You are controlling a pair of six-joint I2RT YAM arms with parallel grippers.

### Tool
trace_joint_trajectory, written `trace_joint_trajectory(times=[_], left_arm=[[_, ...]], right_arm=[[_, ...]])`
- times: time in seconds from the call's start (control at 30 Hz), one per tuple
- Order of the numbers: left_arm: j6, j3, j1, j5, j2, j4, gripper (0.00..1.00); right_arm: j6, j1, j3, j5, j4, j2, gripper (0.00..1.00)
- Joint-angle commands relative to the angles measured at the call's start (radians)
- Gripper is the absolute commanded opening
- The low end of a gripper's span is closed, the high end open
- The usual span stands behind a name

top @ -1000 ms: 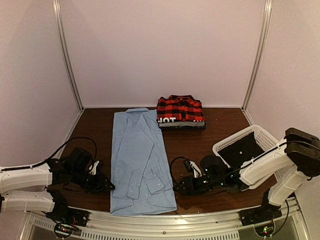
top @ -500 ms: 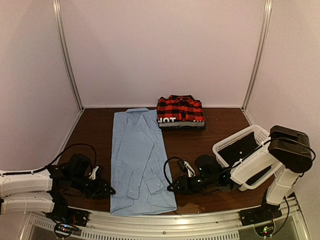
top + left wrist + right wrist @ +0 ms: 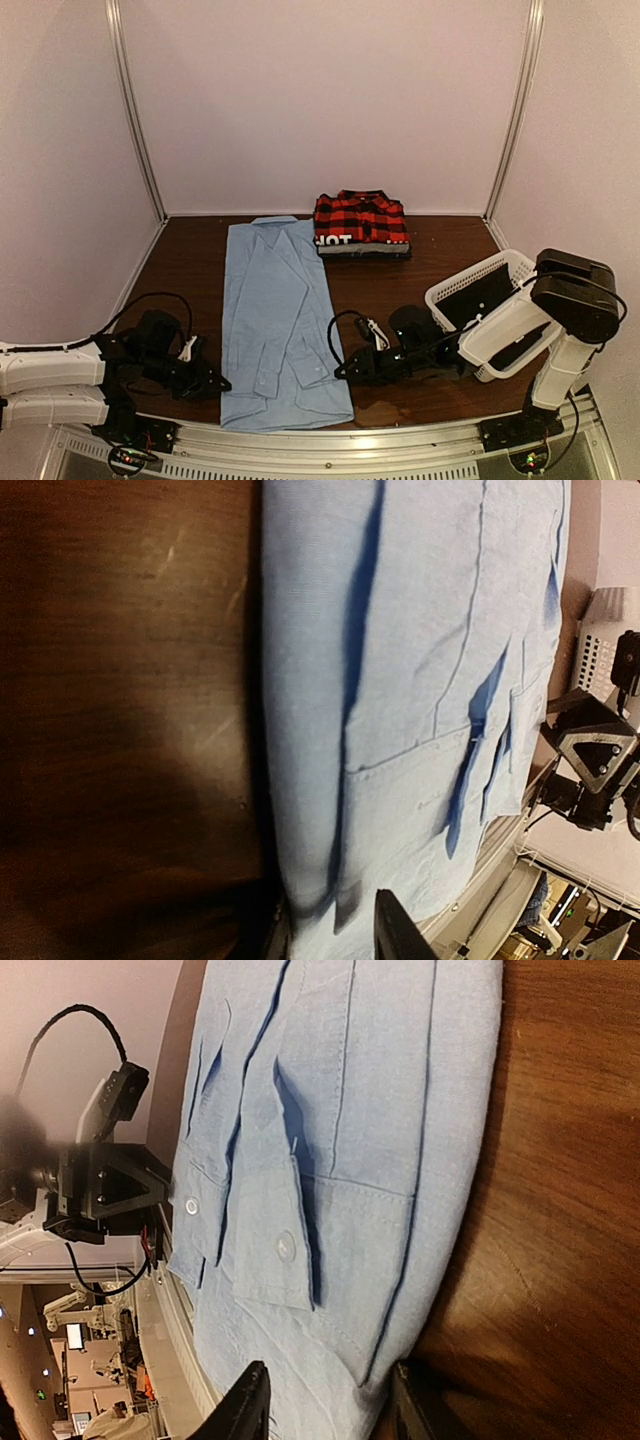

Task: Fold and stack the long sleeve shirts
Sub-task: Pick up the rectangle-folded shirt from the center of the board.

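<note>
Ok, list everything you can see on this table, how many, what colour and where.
light blue shirt: one, light blue, laid flat lengthwise, left of centre
plaid shirt: one, red and black, folded, at the back
dark garment: one, white lettering, folded under the plaid shirt
basket: one, white mesh, right side
table: one, dark brown
left gripper: black, low by the blue shirt's near left edge
right gripper: black, fingers apart at its near right edge
</note>
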Motion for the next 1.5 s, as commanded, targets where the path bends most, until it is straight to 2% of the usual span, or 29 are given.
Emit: trace_joint_trajectory(times=[0.0,0.17,0.33,0.47,0.6,0.87,1.13,1.33,1.47], left_arm=[[-0.025,-0.024,0.003,0.010,0.010,-0.003,0.29],[-0.037,-0.028,-0.002,0.031,0.034,0.039,0.24],[-0.056,-0.030,-0.006,0.053,0.052,0.070,0.18],[-0.067,-0.023,-0.009,0.064,0.053,0.073,0.10],[-0.073,-0.012,-0.010,0.085,0.056,0.065,0.00],[-0.046,0.091,-0.010,0.086,0.007,-0.083,0.00],[-0.118,0.155,-0.008,0.039,-0.072,-0.093,0.00],[-0.199,0.169,0.050,0.073,-0.068,0.039,0.00],[-0.232,0.186,0.144,0.103,-0.030,0.157,0.00]], right_arm=[[0.009,-0.006,0.013,-0.013,-0.010,0.046,0.41],[0.015,-0.008,0.018,-0.021,0.008,0.061,0.37],[0.021,-0.010,0.006,-0.031,0.027,0.067,0.27],[0.020,-0.012,0.007,-0.040,0.032,0.070,0.16],[0.020,-0.012,0.010,-0.054,0.044,0.069,0.01],[0.034,-0.002,-0.010,-0.064,0.032,-0.018,0.00],[0.027,-0.009,0.062,-0.074,-0.038,-0.087,0.00],[0.033,-0.042,0.147,-0.088,-0.052,-0.086,0.00],[0.103,-0.082,0.217,-0.114,0.049,-0.030,0.00]])
